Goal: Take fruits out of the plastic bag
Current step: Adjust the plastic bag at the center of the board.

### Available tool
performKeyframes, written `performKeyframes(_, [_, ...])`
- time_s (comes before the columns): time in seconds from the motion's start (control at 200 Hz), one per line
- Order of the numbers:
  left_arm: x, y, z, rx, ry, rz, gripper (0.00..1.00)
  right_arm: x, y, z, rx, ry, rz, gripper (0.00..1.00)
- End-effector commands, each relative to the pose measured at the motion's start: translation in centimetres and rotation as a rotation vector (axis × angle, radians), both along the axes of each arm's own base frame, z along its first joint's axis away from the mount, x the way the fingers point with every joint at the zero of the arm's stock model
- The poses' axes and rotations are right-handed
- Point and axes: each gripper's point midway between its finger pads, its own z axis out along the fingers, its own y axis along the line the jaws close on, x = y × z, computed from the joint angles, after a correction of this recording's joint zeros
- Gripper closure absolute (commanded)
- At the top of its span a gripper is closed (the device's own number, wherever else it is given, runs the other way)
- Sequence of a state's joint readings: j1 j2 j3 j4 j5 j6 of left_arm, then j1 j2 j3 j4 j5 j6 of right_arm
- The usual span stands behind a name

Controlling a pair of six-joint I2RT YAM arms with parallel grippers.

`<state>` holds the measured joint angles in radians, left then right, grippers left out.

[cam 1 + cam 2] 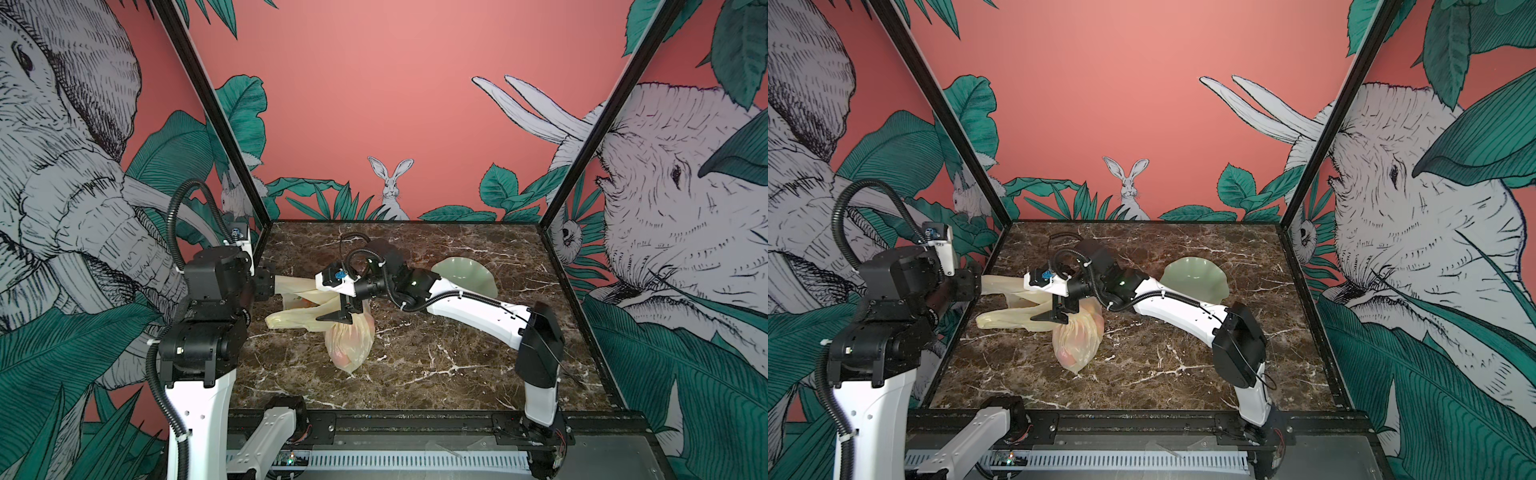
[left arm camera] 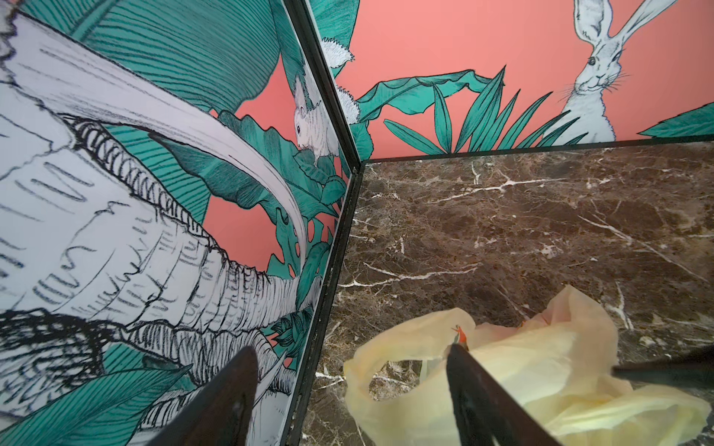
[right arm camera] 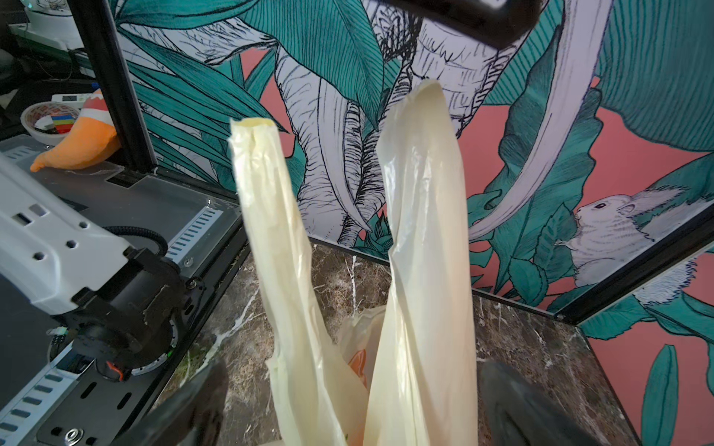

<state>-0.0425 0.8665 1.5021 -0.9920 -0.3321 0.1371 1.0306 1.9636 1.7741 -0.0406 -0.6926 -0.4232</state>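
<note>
The plastic bag (image 1: pixel 351 340) (image 1: pixel 1073 338) lies on the marble table, pale yellow and crinkled. The fruits (image 1: pixel 345 359) show through it only as pink and orange shapes. Its two handles (image 3: pixel 421 231) stretch toward the left wall. My right gripper (image 1: pixel 345 318) (image 3: pixel 353 409) is open above the bag's neck, a finger on each side of both handles. My left gripper (image 1: pixel 269 286) (image 2: pixel 349 349) is open at the left wall. One handle (image 1: pixel 293 284) rises to it and its loop (image 2: pixel 390 347) lies by one finger (image 2: pixel 467 386); whether it is hooked there I cannot tell.
A pale green wavy-rimmed dish (image 1: pixel 457 262) (image 1: pixel 1187 266) sits behind my right arm, toward the back right. The left wall panel and its black frame post (image 2: pixel 332 270) stand close beside my left gripper. Bare marble (image 1: pixel 436 374) spreads in front of the bag.
</note>
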Motion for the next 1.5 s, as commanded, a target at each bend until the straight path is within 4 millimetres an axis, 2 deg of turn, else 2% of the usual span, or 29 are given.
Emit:
performKeyframes(0.0, [-1.0,0.5,1.1,0.025,-0.05,0.02,0.22,-1.0,1.3,0.4,-0.004,-0.002,0.039,0.01])
performKeyframes(0.14, [-0.9,0.2,0.8,0.023,-0.034,-0.001,0.22,-0.3,2.5,-0.9,-0.034,0.005,0.029,0.01])
performKeyframes(0.255, [-0.5,-0.1,-0.2,0.02,0.007,-0.015,0.22,0.1,2.9,-1.7,-0.046,0.002,0.022,0.19])
performKeyframes(0.365, [-0.4,-0.2,-0.7,0.021,0.022,-0.022,0.22,0.3,2.9,-2.0,-0.065,-0.006,0.015,0.48])
performKeyframes(0.49, [-0.5,-0.5,-0.7,0.018,0.021,-0.043,0.22,0.8,2.3,-2.0,-0.085,-0.045,-0.024,0.91])
performKeyframes(0.525, [-0.4,-0.7,-0.6,0.018,0.019,-0.055,0.22,1.0,2.1,-1.8,-0.088,-0.062,-0.041,1.0])
performKeyframes(0.685, [0.0,-2.5,-0.8,-0.008,0.031,-0.159,0.22,2.2,0.1,-1.3,-0.079,-0.159,-0.097,1.0])
performKeyframes(0.765, [0.3,-4.3,-1.2,-0.051,0.053,-0.254,0.22,2.9,-2.0,-1.3,-0.063,-0.191,-0.104,1.0])
performKeyframes(0.96, [0.7,-9.2,-2.8,-0.168,0.088,-0.518,0.21,6.6,-8.6,0.0,0.005,-0.13,-0.1,1.0])
performKeyframes(1.095, [1.3,-11.6,-3.5,-0.241,0.093,-0.638,0.2,7.3,-11.7,-0.1,-0.036,-0.127,-0.088,1.0])
performKeyframes(1.23, [2.0,-13.8,-3.2,-0.272,0.044,-0.771,0.2,7.7,-13.7,-0.8,-0.076,-0.127,-0.085,1.0])
performKeyframes(1.375, [2.8,-15.5,-3.2,-0.193,-0.014,-0.894,0.2,7.5,-14.7,-1.1,-0.108,-0.113,-0.077,1.0])
performKeyframes(1.496, [3.5,-16.8,-4.8,-0.084,0.043,-0.982,0.25,7.3,-15.1,-1.4,-0.115,-0.116,-0.081,1.0])
